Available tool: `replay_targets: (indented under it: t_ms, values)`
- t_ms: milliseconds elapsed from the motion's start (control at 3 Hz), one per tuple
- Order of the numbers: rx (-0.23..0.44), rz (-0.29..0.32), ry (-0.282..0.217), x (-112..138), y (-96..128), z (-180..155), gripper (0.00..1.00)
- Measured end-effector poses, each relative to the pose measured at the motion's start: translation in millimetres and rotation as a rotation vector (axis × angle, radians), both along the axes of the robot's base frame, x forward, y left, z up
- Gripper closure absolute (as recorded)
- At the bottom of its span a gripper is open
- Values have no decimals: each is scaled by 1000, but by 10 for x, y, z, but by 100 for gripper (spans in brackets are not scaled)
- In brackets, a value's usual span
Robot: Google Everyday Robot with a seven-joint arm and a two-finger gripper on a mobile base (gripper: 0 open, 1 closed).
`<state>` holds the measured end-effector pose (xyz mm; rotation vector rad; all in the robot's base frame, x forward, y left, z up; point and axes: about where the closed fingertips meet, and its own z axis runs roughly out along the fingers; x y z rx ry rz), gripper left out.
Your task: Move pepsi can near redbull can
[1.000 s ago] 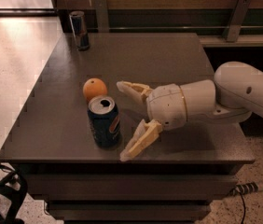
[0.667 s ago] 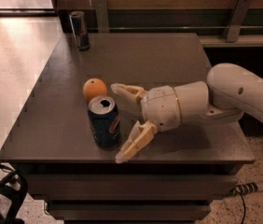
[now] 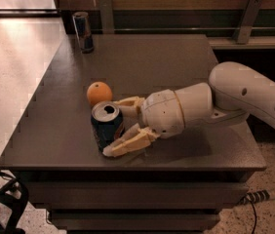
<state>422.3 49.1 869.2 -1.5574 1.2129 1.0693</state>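
The pepsi can (image 3: 106, 128), wide and dark blue with a red-and-white patch and an open silver top, stands near the front left of the dark table (image 3: 142, 62). My gripper (image 3: 112, 127) reaches in from the right. One finger lies behind the can and the other in front, and both are closing toward its sides. The redbull can (image 3: 83, 31), slim, silver and dark blue, stands upright at the table's far left corner, well away from the pepsi can.
An orange (image 3: 99, 93) sits just behind and left of the pepsi can, close to the rear finger. The table's front edge is right below the gripper. My white arm (image 3: 245, 96) spans the table's right side. A rail with posts (image 3: 247, 18) runs behind the table.
The gripper moved left so its spread fingers passed on either side of the pepsi can, then the fingers began to close around it. The cans and the orange stayed in place.
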Motion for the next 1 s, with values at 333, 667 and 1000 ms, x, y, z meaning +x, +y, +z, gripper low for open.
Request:
replay_targets:
  t_ms: [333, 667, 1000]
  values:
    - [-3, 8, -2, -19, 20, 7, 59]
    - [-4, 12, -3, -30, 38, 14, 82]
    - [-5, 15, -4, -39, 53, 19, 100]
